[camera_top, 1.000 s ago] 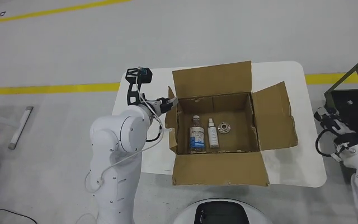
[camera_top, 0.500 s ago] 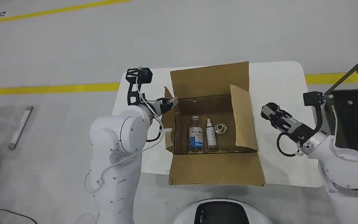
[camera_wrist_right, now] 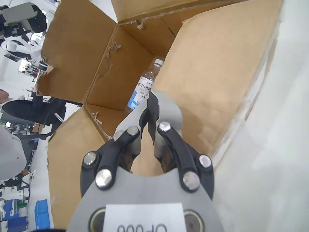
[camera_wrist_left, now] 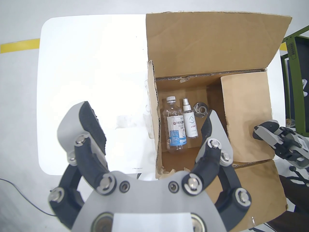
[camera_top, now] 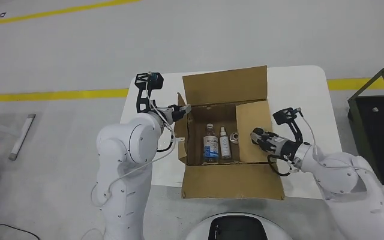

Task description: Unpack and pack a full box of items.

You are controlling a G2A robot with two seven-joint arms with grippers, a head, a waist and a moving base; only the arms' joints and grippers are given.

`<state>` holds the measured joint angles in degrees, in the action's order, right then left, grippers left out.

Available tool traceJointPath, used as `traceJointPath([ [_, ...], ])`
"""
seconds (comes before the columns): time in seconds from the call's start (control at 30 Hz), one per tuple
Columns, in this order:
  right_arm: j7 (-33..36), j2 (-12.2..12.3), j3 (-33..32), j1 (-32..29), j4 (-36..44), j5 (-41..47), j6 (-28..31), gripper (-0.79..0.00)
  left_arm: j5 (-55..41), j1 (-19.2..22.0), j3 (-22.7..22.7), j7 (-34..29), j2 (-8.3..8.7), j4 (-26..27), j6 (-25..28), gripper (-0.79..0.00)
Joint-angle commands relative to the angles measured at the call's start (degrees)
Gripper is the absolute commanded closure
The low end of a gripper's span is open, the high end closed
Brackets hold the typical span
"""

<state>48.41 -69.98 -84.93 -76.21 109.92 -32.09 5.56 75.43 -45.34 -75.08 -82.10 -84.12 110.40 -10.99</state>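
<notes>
An open cardboard box [camera_top: 225, 90] stands mid-table. On its floor lie a clear bottle with a blue label [camera_top: 210, 147], a small white spray bottle [camera_top: 225, 144] and a metal ring [camera_top: 234, 139]; the same bottle [camera_wrist_left: 175, 131], spray bottle [camera_wrist_left: 190, 124] and ring [camera_wrist_left: 201, 109] appear in the left wrist view. My left gripper [camera_top: 183, 110] [camera_wrist_left: 148, 117] hangs open above the box's left wall, holding nothing. My right gripper [camera_top: 257, 135] [camera_wrist_right: 151, 100] is shut and presses against the right flap [camera_top: 252, 129], which stands folded inward over the box.
The white table [camera_top: 300, 81] has bare surface left and right of the box. A dark green rack [camera_top: 366, 111] stands just off the table's right end. The box's far flap [camera_wrist_left: 212, 39] and its near flap [camera_top: 234, 181] lie outward.
My right arm has come in from the right edge and pushed the right flap from flat outward to folded over the box. The box slid slightly left. The left arm has stayed put.
</notes>
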Motion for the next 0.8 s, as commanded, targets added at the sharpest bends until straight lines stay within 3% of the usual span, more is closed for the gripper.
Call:
traceJointPath([
  [0.0,-0.4,0.0,0.3,0.5,-0.4,0.0,-0.5,0.0,0.0,0.0,0.0,0.0,0.0,0.0,0.0,-0.785],
  [0.17,-3.2,0.1,-0.8,0.8,-0.1,4.1,-0.9,0.0,0.0,0.0,0.0,0.0,0.0,0.0,0.0,-0.785],
  [0.33,-3.0,0.1,-1.9,0.6,-0.6,9.4,-2.5,0.0,-0.1,-3.0,-0.2,6.0,0.31,0.9,3.2,-0.785],
  [0.37,-3.0,0.1,-1.9,0.6,-0.6,9.4,-2.5,0.0,0.3,-3.4,-0.4,7.0,0.41,1.3,3.9,-0.696],
  [0.4,-3.0,0.1,-1.9,0.6,-0.6,9.4,-2.5,0.0,0.8,-3.7,-0.6,8.4,0.51,1.9,4.5,-0.323],
  [0.43,-3.0,0.1,-1.9,0.6,-0.6,9.4,-2.5,0.0,1.0,-4.1,-1.0,9.7,0.59,2.3,4.9,-0.126],
  [0.47,-3.0,0.1,-1.9,0.6,-0.6,9.4,-2.5,0.0,2.1,-4.4,-1.4,11.4,0.7,2.9,5.3,0.0],
  [0.6,-6.0,0.1,-1.7,-0.1,-0.3,8.6,-1.5,0.0,5.8,-6.0,-2.6,16.8,1.01,4.1,4.7,0.0],
  [0.77,-18.0,-0.2,-3.2,-1.6,0.5,11.3,2.2,0.0,13.0,-9.6,-2.8,21.3,1.57,3.9,6.7,0.0],
])
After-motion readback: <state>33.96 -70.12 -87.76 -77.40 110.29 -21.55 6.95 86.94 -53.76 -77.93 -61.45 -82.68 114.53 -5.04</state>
